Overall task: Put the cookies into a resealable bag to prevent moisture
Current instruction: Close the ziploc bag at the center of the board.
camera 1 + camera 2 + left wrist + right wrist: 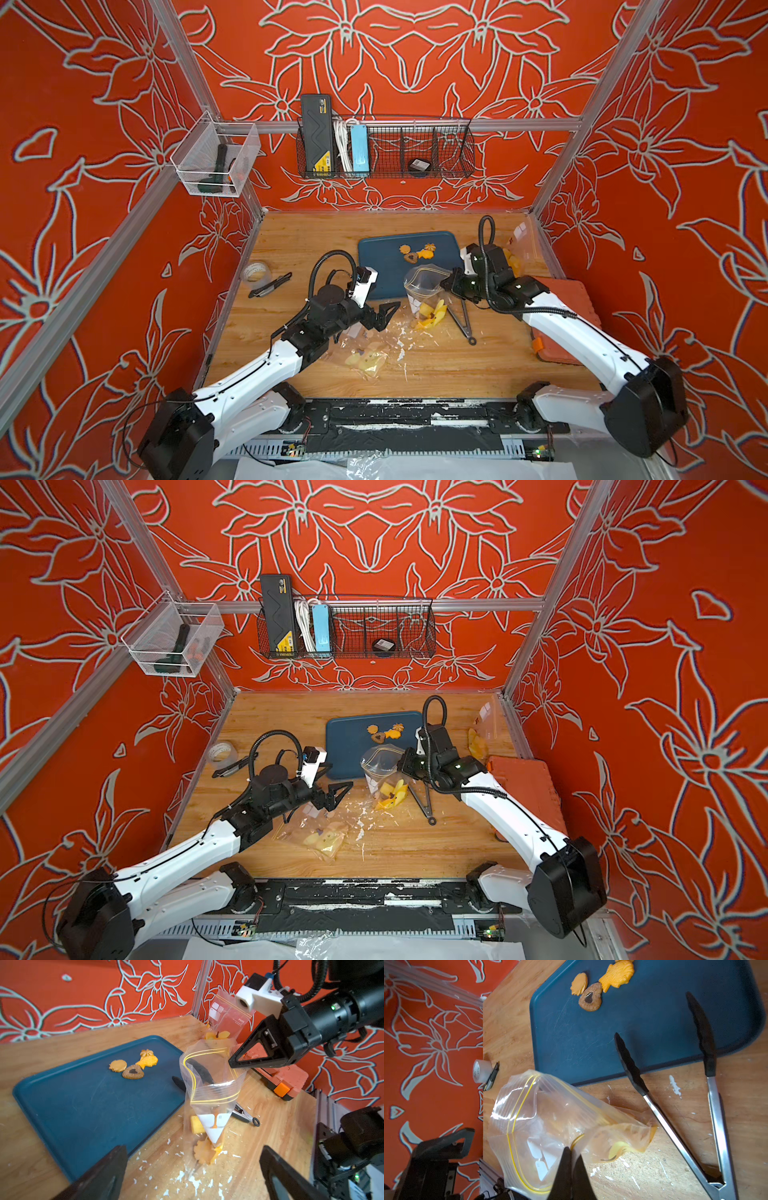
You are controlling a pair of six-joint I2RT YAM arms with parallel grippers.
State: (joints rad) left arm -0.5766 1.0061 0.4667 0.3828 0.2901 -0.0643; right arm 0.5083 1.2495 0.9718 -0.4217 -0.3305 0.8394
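Tabletop: right end effector pinches bag of orange cookies; left one gapes empty.

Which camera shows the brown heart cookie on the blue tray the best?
The right wrist view: the brown heart cookie is big and sharp there, dark middle plain to see, on the blue tray. The left wrist view shows the cookie smaller. In both top views it is just a tiny speck.
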